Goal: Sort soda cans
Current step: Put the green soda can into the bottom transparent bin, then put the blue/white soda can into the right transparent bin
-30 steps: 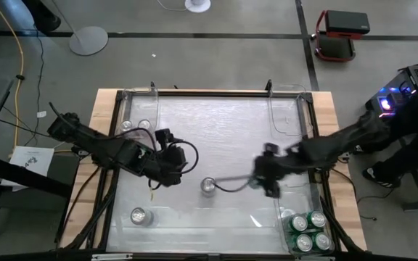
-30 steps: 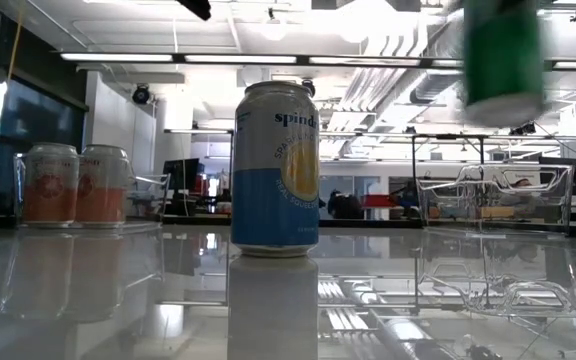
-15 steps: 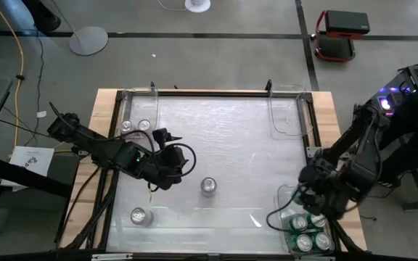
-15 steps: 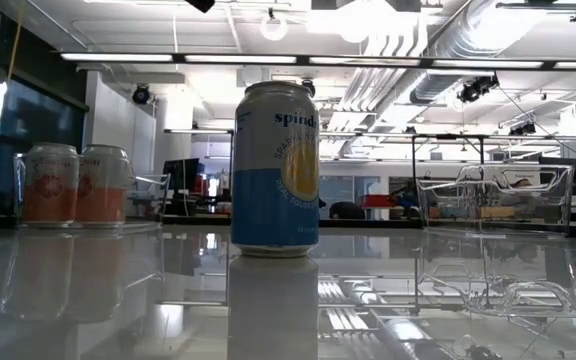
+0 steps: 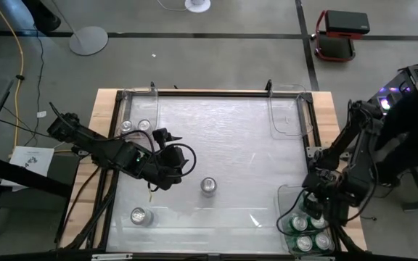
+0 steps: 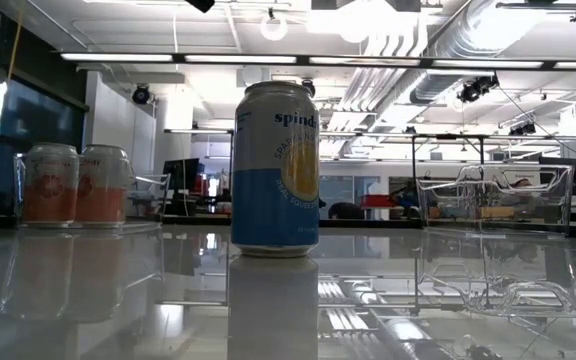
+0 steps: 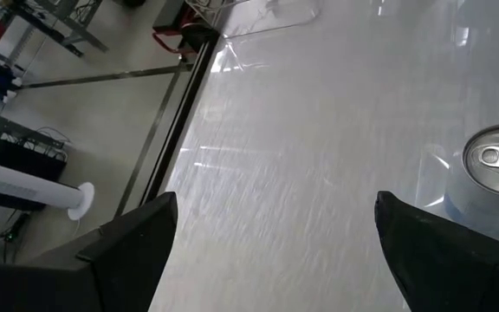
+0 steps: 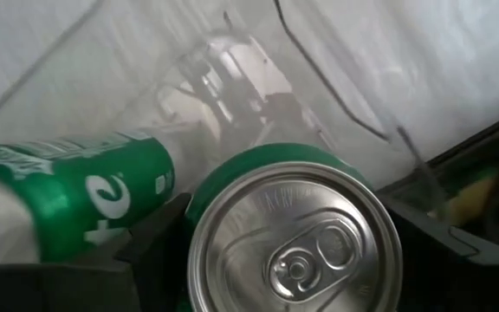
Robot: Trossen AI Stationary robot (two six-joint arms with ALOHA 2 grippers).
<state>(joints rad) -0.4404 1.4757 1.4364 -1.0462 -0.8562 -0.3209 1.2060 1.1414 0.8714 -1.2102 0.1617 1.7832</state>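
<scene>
The right end effector (image 5: 312,212) hung over the clear bin (image 5: 285,194) at the near right corner of the tabletop (image 5: 223,138), gripping a green can (image 8: 293,238) between its fingers. In its wrist view that can stood upright, silver top toward the camera, with another green can (image 8: 85,191) just beside it. From above, several green cans (image 5: 303,243) stood packed in the same bin, so the held one appeared to be on its way down among them; the release looked not yet made.

Judged from this, the next pick turned on the blue and white can (image 5: 208,186) standing upright alone near the middle of the tabletop, well apart from the bin and to its left. Its long axis was vertical, so a sideways grasp around the body would suit. The left end effector (image 5: 171,168) waited with fingers spread wide, near that can and clearly the nearer of the two; its wrist view showed the can's top just ahead of one finger (image 7: 440,251).

Two pinkish cans (image 5: 135,125) stood together in the far left bin (image 5: 138,96), and one more can (image 5: 138,216) stood at the near left.
</scene>
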